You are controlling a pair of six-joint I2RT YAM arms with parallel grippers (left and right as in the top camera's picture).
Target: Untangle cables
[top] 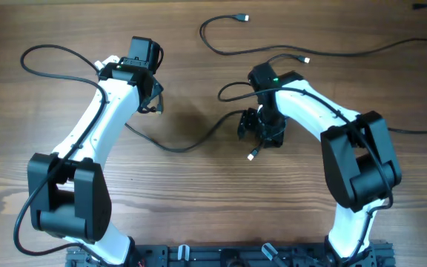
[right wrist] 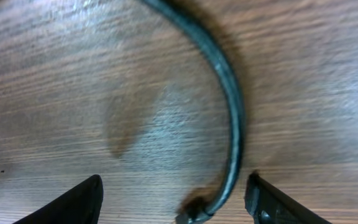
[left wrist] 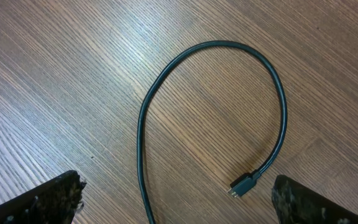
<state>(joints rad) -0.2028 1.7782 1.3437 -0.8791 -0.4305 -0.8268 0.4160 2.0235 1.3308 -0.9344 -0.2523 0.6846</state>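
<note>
R gripper (right wrist: pixel 174 180) fingers apart, straddling cable end (right wrist: pixel 232 124). Cord runs closer to one finger, and no clamp is seen. Overhead: pale plug (top: pixel 250 156) lies on table (top: pixel 199 208) just near-side of that gripper, centre-right. L gripper (left wrist: pixel 178 180) spread wide over looped cable (left wrist: pixel 166 68), far left of centre, w/ dark plug (left wrist: pixel 244 185) between the fingers, not touching either. Slack cable (top: pixel 176 147) sags across the middle btwn both arms; can't tell if it's the same cord as either end. Far cable (top: pixel 288 53) snakes along far right, well apart from both grippers.
</note>
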